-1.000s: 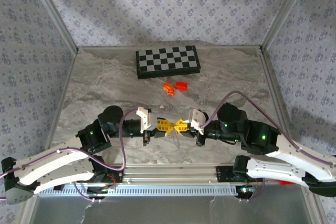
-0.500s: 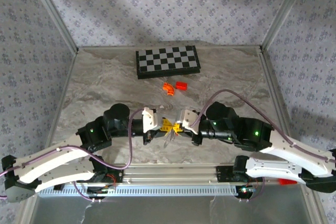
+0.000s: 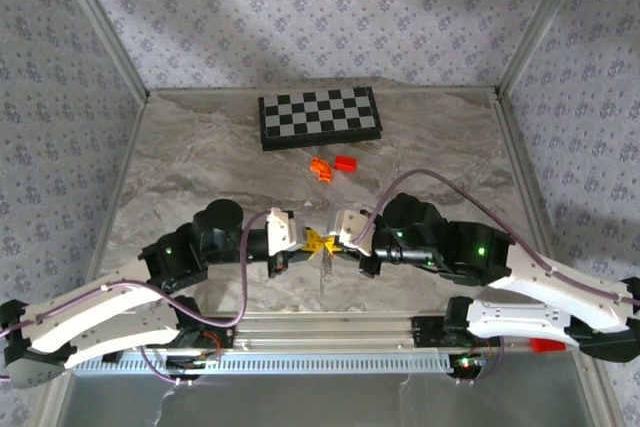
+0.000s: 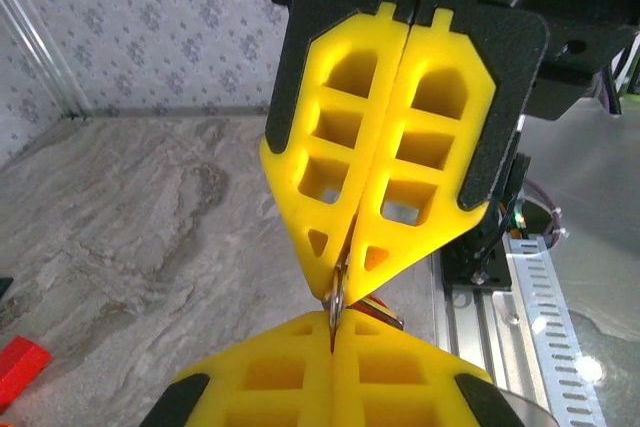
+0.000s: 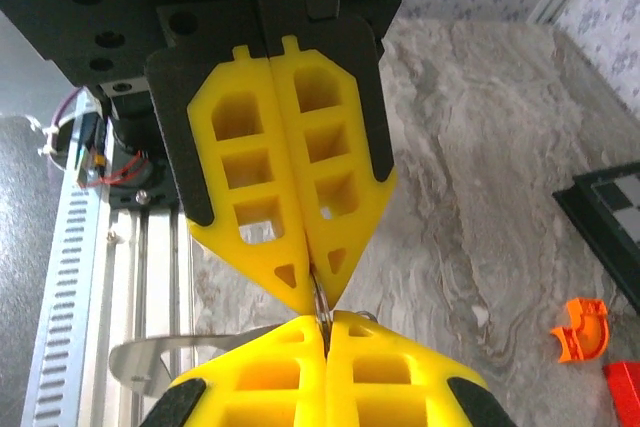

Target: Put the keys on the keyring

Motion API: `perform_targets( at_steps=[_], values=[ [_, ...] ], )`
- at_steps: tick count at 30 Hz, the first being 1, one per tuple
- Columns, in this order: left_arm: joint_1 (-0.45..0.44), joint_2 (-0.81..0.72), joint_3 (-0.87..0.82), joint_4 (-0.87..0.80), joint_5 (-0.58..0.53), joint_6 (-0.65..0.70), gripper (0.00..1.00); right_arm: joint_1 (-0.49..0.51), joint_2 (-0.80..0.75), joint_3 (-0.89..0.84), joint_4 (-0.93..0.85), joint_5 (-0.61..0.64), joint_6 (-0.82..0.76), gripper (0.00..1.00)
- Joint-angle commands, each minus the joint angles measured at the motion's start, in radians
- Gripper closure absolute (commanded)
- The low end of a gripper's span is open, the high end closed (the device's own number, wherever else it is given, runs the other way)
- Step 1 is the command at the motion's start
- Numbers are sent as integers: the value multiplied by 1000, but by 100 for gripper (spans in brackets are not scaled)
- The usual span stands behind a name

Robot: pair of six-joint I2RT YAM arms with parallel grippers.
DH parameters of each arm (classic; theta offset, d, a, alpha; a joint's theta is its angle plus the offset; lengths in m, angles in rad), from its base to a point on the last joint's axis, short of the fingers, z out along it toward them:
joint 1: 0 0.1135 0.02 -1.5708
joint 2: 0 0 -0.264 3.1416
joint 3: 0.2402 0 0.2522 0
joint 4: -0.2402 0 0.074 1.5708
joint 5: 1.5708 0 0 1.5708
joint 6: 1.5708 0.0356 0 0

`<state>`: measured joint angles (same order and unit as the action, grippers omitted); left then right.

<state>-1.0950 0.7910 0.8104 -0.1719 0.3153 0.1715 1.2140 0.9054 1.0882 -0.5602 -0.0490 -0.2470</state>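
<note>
My left gripper (image 3: 310, 240) and right gripper (image 3: 327, 240) meet tip to tip above the table's front middle. Both are shut on the same thin metal keyring (image 4: 337, 299), which stands edge-on between the two pairs of yellow fingers. In the right wrist view the keyring (image 5: 320, 299) shows as a short silver arc where the left gripper (image 5: 318, 282) from above meets my right gripper (image 5: 325, 319). A silvery key (image 3: 325, 271) hangs below the joined tips; its flat blade (image 5: 150, 355) sticks out toward the near edge. Most of the ring is hidden inside the jaws.
A black-and-white checkerboard (image 3: 319, 117) lies at the back of the marble table (image 3: 200, 157). An orange curved piece (image 3: 320, 168) and a red block (image 3: 346, 163) lie in front of it. The aluminium rail (image 3: 320, 327) runs along the near edge, just under the grippers.
The two grippers still touch tip to tip. The key now hangs straight below the tips.
</note>
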Motion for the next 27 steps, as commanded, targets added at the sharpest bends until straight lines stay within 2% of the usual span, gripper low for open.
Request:
perform_targets(
  at_steps=[1, 11, 15, 23, 27],
  values=[
    [-2, -44, 15, 85, 15, -18, 100, 4, -66, -46, 98, -38, 26, 89],
    [-1, -75, -3, 163, 87, -56, 100, 1, -165, -143, 249, -153, 42, 72],
    [-2, -81, -10, 184, 106, -67, 100, 0, -197, -166, 295, -157, 48, 66],
    [-1, -76, -9, 198, 133, -72, 100, -2, -189, -159, 316, -146, 48, 65],
    [-1, -74, -8, 201, 139, -73, 100, -5, -182, -157, 309, -137, 46, 68]
  ],
)
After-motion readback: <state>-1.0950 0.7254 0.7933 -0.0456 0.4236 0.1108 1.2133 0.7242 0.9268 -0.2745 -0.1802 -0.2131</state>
